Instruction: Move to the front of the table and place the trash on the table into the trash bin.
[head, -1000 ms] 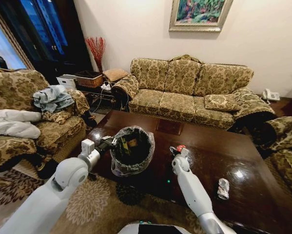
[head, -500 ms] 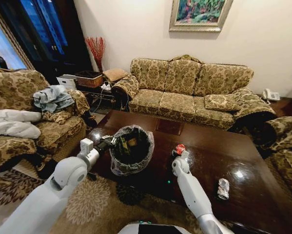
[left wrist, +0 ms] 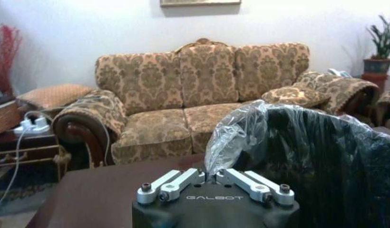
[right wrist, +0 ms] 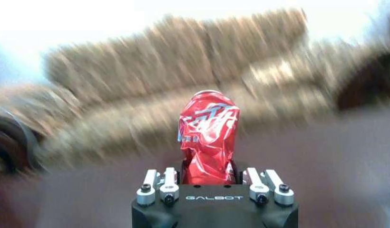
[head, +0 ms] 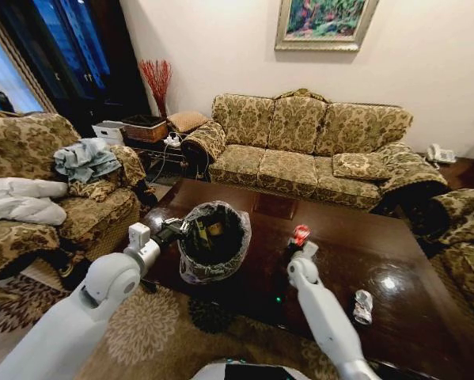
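- So, right gripper (head: pixel 297 240) is clamped on the crushed red can (right wrist: pixel 208 135); the can stands upright between the fingers, gripped low on its body, likely so most of it clears the gripper for a clean drop.
- Right arm holds the can above the bench (head: pixel 426 317), just beside the trash bin (head: pixel 214 242) on its right, not yet over the opening.
- Left gripper (left wrist: pixel 215 183) is pinched tight on the plastic liner (left wrist: pixel 236 130) at the bin's rim; the bag is bunched up between the fingers.
- My read: the left arm is there to steady the bin and keep the mouth open and tilted toward the robot, so the right arm has a fixed target.
- Bin sits on the near-left part of the bench, and some items already lie inside; I can't tell exactly which.
- Crushed silver-white can (head: pixel 362 305) lies on the bench, well apart from the bin, on the near-right side. Probably the last one to fetch.
- Risk, as a judgement: a light bin held only by its liner could shift if the can hits the rim.
- Next move needs the can carried left until it is fully over the opening before letting go.
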### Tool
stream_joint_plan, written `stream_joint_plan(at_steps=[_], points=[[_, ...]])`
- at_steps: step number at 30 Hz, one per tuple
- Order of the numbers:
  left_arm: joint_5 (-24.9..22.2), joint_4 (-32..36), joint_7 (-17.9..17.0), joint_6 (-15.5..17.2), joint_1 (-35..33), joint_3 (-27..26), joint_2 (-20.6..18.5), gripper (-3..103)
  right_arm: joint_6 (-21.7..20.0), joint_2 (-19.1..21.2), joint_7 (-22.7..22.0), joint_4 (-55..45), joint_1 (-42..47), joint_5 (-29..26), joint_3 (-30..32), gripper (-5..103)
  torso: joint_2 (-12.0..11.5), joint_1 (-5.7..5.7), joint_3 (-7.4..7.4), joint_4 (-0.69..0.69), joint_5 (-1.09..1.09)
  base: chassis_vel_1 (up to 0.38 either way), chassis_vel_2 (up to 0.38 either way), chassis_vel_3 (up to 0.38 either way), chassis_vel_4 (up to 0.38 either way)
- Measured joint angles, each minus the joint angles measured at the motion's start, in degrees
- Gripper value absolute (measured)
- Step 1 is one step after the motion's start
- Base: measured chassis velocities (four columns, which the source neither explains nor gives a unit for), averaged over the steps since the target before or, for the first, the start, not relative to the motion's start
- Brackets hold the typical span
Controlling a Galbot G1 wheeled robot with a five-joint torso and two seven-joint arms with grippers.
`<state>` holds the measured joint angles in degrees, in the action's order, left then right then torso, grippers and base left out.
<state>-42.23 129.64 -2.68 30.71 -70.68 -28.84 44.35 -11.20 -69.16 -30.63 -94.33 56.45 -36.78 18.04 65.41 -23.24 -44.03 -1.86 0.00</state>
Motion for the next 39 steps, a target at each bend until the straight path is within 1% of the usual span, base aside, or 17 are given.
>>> stream_joint_plan(at_steps=[1,2,3,6,8,9,10,12,14,16,19,24,31,34,37,38,39], points=[[-1.6,-1.2,0.2,0.0,2.1,1.0,-1.9,3,0.0,6.2,3.3,-9.8,1.4,-2.7,0.5,48,0.0,0.0,0.0,0.0,0.03,0.0,0.0,0.0,0.0],[-2.8,-1.8,0.4,0.0,3.5,1.7,-2.9,3,0.1,8.5,5.4,-13.6,1.8,-4.5,1.0,48,0.0,0.0,0.0,0.0,0.02,0.0,0.0,0.0,0.0],[-2.8,-1.8,0.4,0.0,3.5,1.7,-2.9,3,0.1,8.5,5.4,-13.6,1.8,-4.5,1.0,48,0.0,0.0,0.0,0.0,0.02,0.0,0.0,0.0,0.0],[-6.7,-5.5,1.4,0.2,10.7,4.6,-6.2,3,1.7,20.7,19.1,-23.7,1.5,-13.2,2.6,48,0.0,0.0,0.0,0.03,0.0,0.0,0.0,0.0,0.0],[-7.1,-6.1,1.7,0.1,11.9,5.1,-6.7,3,1.9,22.2,20.9,-24.4,0.9,-14.3,2.4,48,0.0,0.0,0.0,0.04,-0.01,0.0,0.0,0.0,0.0],[-8.1,-7.5,2.0,0.2,14.5,6.3,-7.4,3,1.8,25.8,25.8,-26.3,-1.4,-17.9,0.9,48,0.0,0.0,0.0,0.02,0.01,0.0,0.0,0.0,0.0],[-9.0,-8.6,2.2,0.4,16.8,7.9,-7.7,3,1.2,27.6,28.1,-27.4,-3.2,-20.1,-0.4,48,0.0,0.0,0.0,-0.01,0.03,0.0,0.0,0.0,0.0],[-9.8,-9.8,2.1,0.7,19.3,9.9,-7.8,3,0.8,29.1,29.6,-28.4,-5.5,-22.0,-2.3,48,0.0,0.0,0.0,0.0,0.04,0.0,0.0,0.0,0.0],[-10.8,-12.7,2.1,1.1,25.8,16.0,-7.6,3,0.4,31.7,30.8,-29.5,-14.2,-25.0,-10.3,48,0.0,-0.01,-0.01,0.0,0.01,0.0,0.0,0.0,0.0],[-10.9,-13.4,2.1,1.2,27.5,17.7,-7.4,3,0.4,32.0,30.8,-29.5,-16.4,-25.5,-12.2,48,0.0,-0.01,-0.01,-0.01,0.0,0.0,0.0,0.0,0.0],[-12.1,-16.8,1.7,1.8,35.9,26.6,-5.5,3,0.3,32.2,30.6,-26.9,-28.6,-26.9,-24.1,48,0.0,-0.02,-0.02,-0.01,0.0,0.0,0.0,0.0,0.0],[-12.6,-19.2,1.5,2.1,40.8,30.7,-3.9,3,0.2,30.7,30.4,-24.3,-33.6,-25.2,-30.8,48,0.0,-0.02,-0.02,0.0,0.01,0.0,0.0,0.0,0.0],[-12.8,-20.7,1.4,2.3,42.1,31.8,-2.9,3,0.4,28.7,29.4,-22.7,-32.8,-19.8,-35.0,46,0.0,0.0,-0.01,-0.01,0.01,0.0,0.0,0.0,0.0],[-12.8,-20.7,1.4,2.4,42.2,31.8,-2.5,3,-0.1,27.8,28.9,-21.9,-33.0,-18.6,-35.9,49,0.0,0.0,-0.01,0.0,0.01,0.0,0.0,0.0,0.0],[-12.8,-20.7,1.3,2.6,42.4,31.9,-2.2,3,-0.1,27.0,28.7,-21.2,-33.6,-17.6,-36.6,65,0.0,-0.01,-0.01,-0.01,0.01,0.0,0.0,0.0,0.0],[-12.8,-20.7,1.3,2.6,42.4,31.9,-2.2,3,-0.1,27.0,28.7,-21.2,-33.6,-17.6,-36.6,65,0.0,-0.01,-0.01,-0.01,0.01,0.0,0.0,0.0,0.0],[-12.8,-20.7,1.3,2.7,42.5,31.9,-2.2,3,-0.1,27.0,28.7,-21.2,-33.6,-17.5,-36.6,71,0.0,-0.01,-0.01,-0.01,0.0,0.0,0.0,0.0,0.0]])
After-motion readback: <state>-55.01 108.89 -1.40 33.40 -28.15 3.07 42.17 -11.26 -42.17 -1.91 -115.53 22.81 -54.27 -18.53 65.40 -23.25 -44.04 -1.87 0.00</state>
